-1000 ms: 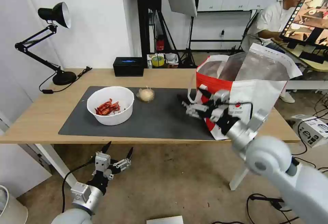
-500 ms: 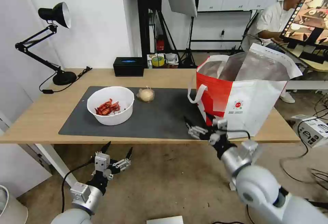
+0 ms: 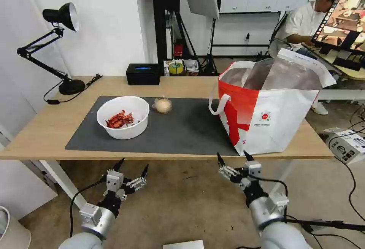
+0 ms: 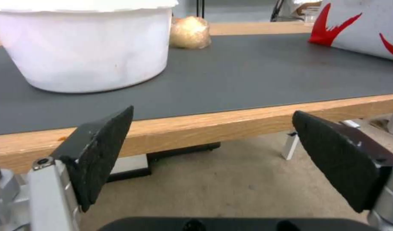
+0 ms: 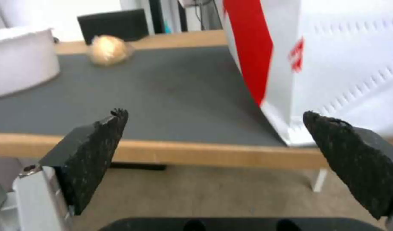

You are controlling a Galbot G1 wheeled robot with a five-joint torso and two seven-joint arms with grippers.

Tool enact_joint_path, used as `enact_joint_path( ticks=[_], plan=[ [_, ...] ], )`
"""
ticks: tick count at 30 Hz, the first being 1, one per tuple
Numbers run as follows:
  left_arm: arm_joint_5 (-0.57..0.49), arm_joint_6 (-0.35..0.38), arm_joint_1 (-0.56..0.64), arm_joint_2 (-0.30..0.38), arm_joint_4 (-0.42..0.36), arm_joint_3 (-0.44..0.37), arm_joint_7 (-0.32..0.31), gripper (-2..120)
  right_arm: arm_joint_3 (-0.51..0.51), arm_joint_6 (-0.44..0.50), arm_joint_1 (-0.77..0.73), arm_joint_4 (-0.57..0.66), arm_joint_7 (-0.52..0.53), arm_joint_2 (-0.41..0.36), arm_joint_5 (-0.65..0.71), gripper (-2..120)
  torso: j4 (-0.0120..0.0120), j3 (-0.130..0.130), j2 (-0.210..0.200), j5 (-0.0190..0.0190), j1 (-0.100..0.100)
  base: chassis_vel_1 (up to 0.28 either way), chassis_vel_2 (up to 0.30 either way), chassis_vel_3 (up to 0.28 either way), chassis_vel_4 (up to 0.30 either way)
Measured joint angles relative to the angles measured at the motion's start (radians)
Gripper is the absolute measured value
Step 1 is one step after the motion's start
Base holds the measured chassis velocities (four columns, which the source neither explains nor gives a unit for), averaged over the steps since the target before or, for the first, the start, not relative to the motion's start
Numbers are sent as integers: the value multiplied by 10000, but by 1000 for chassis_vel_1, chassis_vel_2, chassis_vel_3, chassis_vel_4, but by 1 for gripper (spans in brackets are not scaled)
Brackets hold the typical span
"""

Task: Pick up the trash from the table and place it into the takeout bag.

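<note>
Currently both arms hang low in front of the table [image 3: 45, 135], below its front edge, nothing held. Left gripper [image 3: 131, 169] sits under the mat's [image 3: 182, 135] left half, jaws spread wide and empty. Right gripper [image 3: 232, 160] sits just below the edge near the takeout bag's [image 3: 273, 116] front corner, jaws also spread wide, empty.

Trash left on the mat: white bowl [image 3: 122, 121] with red shell scraps, left-centre, and the small bagged beige lump [image 3: 162, 105] just beside it toward the back and right, apart from the bowl. Bag stands upright at the table's right end, mouth open, foil lining showing.

Key relation: bowl lies up and forward of the left gripper, ahead and well off to the left in the left wrist view [image 4: 85, 48], so left arm looks the nearer one for it. Lump sits between the two arms, farther back; from the right wrist view it is ahead and off toward the bowl side [image 5: 108, 49]. Bowl is round, so no long axis to align; rim grasp is likely needed. Bag is well to the right of both items.
</note>
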Motion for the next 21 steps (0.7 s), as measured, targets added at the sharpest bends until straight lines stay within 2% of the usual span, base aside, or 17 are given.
enact_joint_path(
  ticks=[11, 21],
  plan=[
    [21, -2, 16, 14, 31, 27, 2, 100, -68, 147, -318, -201, 7, 375, -359, 100, 0, 0, 0, 0, 2, 0, 0, 0, 0],
    [-27, 6, 31, 148, -27, -143, 30, 100, -321, 169, 118, -294, -14, 281, -220, 100, -1, 0, 0, 0, 2, 0, 0, 0, 0]
  ],
)
